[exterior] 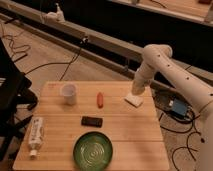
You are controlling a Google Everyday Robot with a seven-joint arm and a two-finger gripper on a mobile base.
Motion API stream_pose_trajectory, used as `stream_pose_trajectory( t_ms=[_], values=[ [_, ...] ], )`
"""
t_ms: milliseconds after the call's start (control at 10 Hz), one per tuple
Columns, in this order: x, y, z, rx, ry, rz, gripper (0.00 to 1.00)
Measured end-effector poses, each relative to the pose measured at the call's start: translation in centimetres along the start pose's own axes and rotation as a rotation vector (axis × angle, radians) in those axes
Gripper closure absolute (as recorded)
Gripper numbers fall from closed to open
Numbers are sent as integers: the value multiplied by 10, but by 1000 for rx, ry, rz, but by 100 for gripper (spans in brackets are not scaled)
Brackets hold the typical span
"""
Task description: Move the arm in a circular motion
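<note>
My arm (pixel 172 75) reaches over the table's (pixel 125 135) far right corner; my gripper (pixel 136 90) hangs above the white sponge (pixel 134 99)

Dim warm light, soft blur

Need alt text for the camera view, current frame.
A white robot arm reaches in from the right, its tool hanging well above a white sponge on a wooden table. The table also holds a cup, carrot, black remote, green plate and tube.
</note>
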Motion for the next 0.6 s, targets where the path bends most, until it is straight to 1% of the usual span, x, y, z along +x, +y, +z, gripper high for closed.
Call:
stream_pose_trajectory(
  t_ms=[200, 300, 400, 500, 600],
  values=[
    [-5, 35, 11, -70, -8, -32, 100],
    [-4, 57, 14, -105, -12, -43, 100],
    [1, 68, 15, -120, -14, -43, 100],
    [10, 79, 14, -133, -14, -30, 99],
    [27, 88, 9, -136, -13, 4, 95]
  ],
)
